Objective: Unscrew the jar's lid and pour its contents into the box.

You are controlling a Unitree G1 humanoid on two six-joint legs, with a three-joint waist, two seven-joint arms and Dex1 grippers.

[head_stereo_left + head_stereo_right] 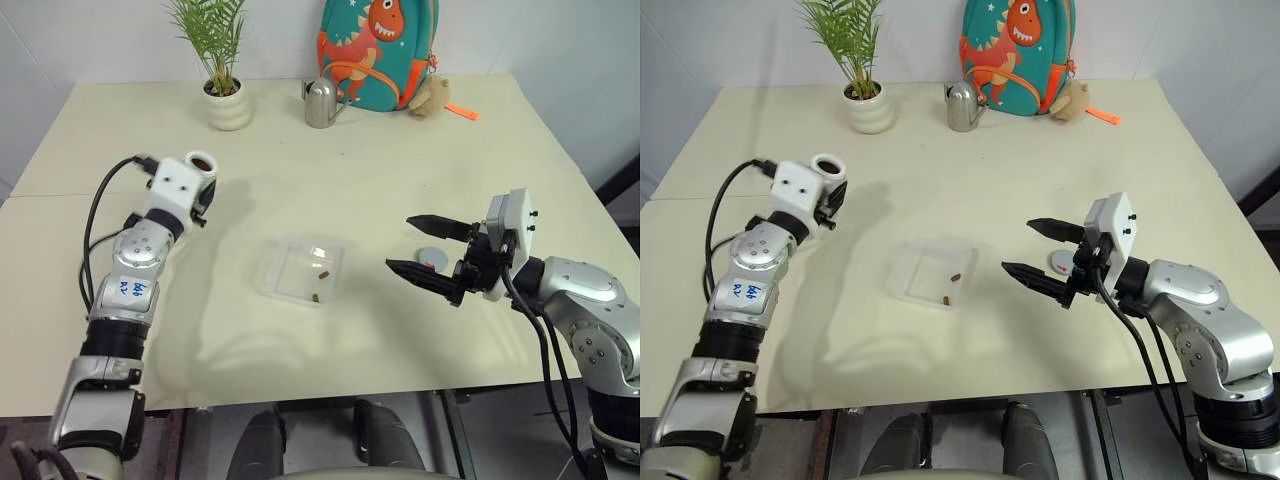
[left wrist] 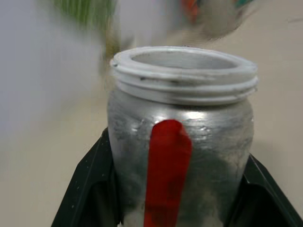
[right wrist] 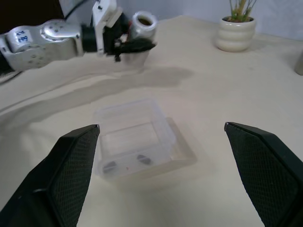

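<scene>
- Your left claw (image 1: pixel 203 190) is clamped on the jar (image 2: pixel 182 137), which stands upright with its mouth bare (a red stripe runs down its silver side), lifted above the desk (image 1: pixel 300 130) at about 10 o'clock from the box (image 1: pixel 303 270).
- Your right claw (image 1: pixel 425 250) has its two black fingers spread wide apart and nothing between them; it hangs level over the desk at 3 o'clock from the box, pointing toward it.
- The lid (image 1: pixel 432 256) lies flat on the desk just behind the right claw's fingers, partly hidden by them.
- The box sits near the middle of the desk, between the two claws, with the contents (image 1: pixel 322 273) already in it: a few small brown bits on its clear floor.
- At the desk's far edge, around 12 o'clock, stand a potted plant (image 1: pixel 225 90), a metal watering can (image 1: pixel 322 103) and a dinosaur backpack (image 1: pixel 377 52).
</scene>
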